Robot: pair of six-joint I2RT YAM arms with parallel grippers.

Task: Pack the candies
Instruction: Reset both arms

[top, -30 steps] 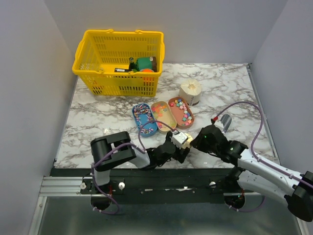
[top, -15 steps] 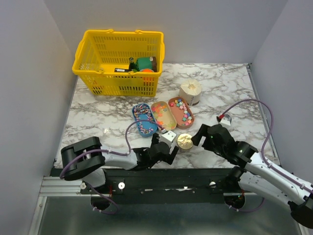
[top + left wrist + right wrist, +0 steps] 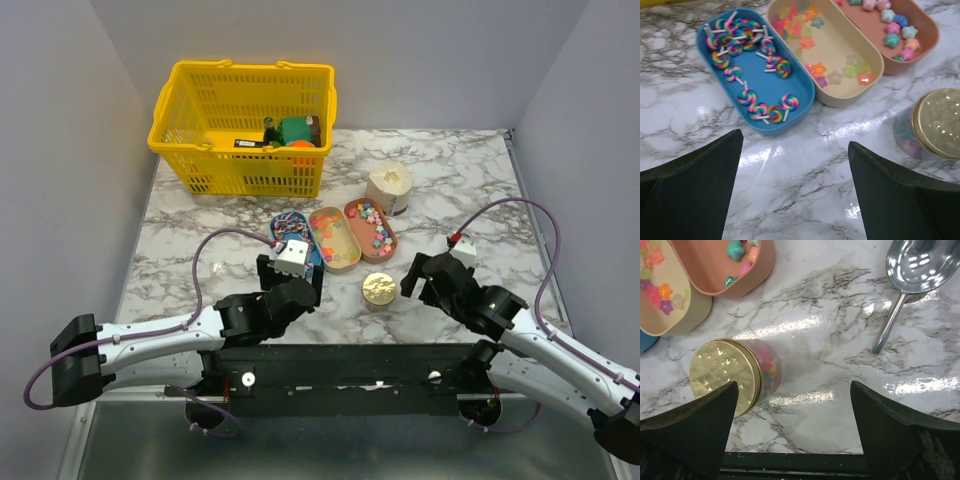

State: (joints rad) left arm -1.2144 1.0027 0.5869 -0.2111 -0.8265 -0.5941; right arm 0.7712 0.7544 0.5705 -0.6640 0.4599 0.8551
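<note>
A clear jar [image 3: 378, 290] with a gold lid [image 3: 725, 375] stands on the marble near the front, with coloured candies [image 3: 768, 371] showing through its side. Star-shaped candies lie in the beige tray [image 3: 840, 50] and the salmon tray [image 3: 920, 45], and swirl lollipops fill the blue tray [image 3: 755, 80]. My left gripper [image 3: 795, 140] is open over bare marble just in front of the blue tray [image 3: 297, 250]. My right gripper [image 3: 795, 385] is open and empty, its left finger beside the jar without touching it; it sits right of the jar [image 3: 425, 285].
A yellow basket [image 3: 245, 125] with goods stands at the back left. A pale paper cup [image 3: 389, 187] sits behind the trays. A metal scoop [image 3: 920, 265] lies on the marble to the right of the jar. The table's front edge [image 3: 790, 460] runs just under my right gripper.
My right gripper has opened and drawn back to the right of the jar. The left arm has swung away to the left, its gripper now in front of the blue tray.
</note>
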